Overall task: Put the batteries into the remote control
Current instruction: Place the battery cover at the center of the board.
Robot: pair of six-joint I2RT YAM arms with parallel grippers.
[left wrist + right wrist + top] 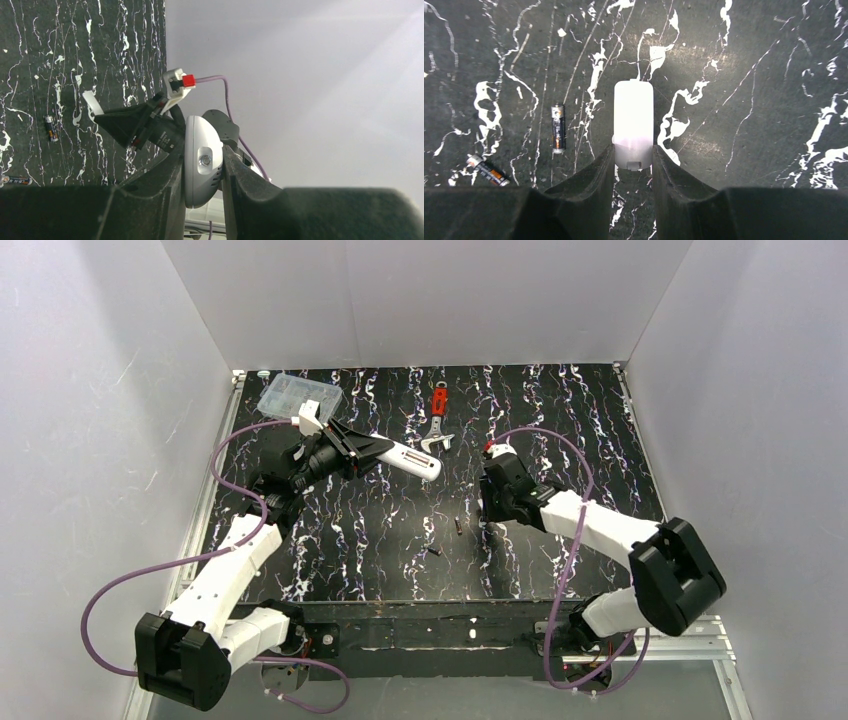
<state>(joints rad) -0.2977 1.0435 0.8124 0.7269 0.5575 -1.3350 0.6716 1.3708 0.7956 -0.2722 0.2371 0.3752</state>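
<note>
Between the fingers of the left gripper sits the remote control, clamped by one end. It appears lifted over the left rear of the black marbled worktop, with its free end pointing toward the middle. From above, the side turned up seems to show a long recess, and we make out no battery in it.

Both batteries lie loose on the worktop near the front centre, close together but apart, the second askew to the first. Just beside them the right gripper is closed on a small white battery cover, pinched at its latch end. We cannot tell whether the cover touches the worktop.

We judge the task to be at an early stage. The cover looks to be off and the remote is presented, yet neither battery is picked up or seated. What remains is setting the cover down, loading each battery, and probably refitting the cover.

Farther back lie a red-handled wrench and a clear compartment box, neither involved.
</note>
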